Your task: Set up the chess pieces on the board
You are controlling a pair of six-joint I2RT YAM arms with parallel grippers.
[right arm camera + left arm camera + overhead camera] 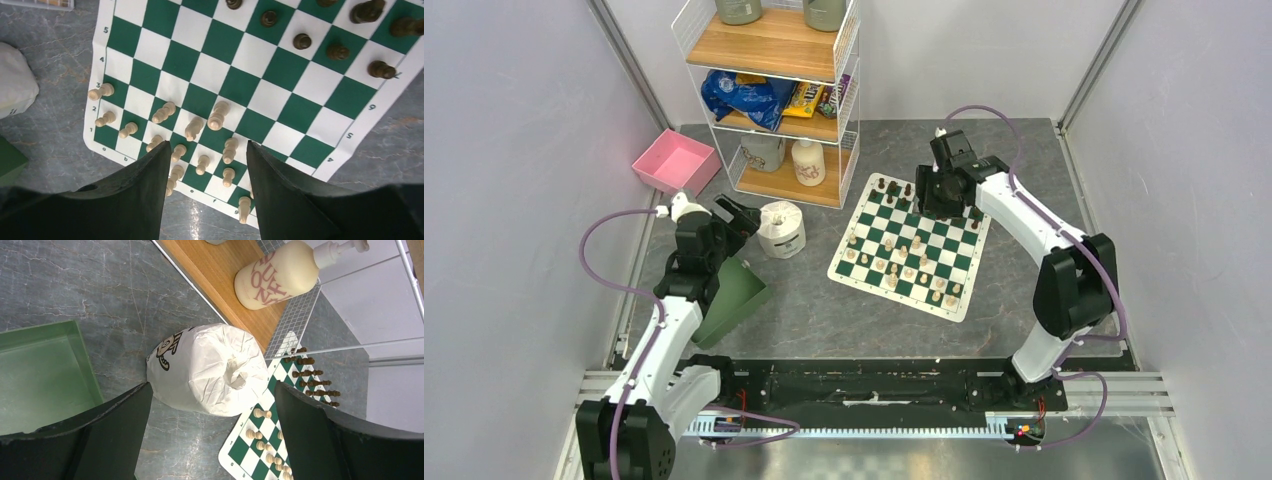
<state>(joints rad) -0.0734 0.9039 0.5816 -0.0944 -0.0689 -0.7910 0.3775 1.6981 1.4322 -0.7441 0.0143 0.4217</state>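
Top view: the board (944,243) lies on the bench (824,310), right of centre. Cream pieces (894,265) crowd its near half and dark pieces (889,187) line the far edge. The right gripper (937,205) hangs over the far side. The left gripper (746,218) is beside the toilet roll (781,230).
Left wrist: gripper spread wide and empty, facing the roll.
Right wrist: gripper parted, holding nothing, above the cream group. The cream ranks are ragged, with some pieces stepped forward.
Judgement: placing looks mostly done; straightening into ranks is left.
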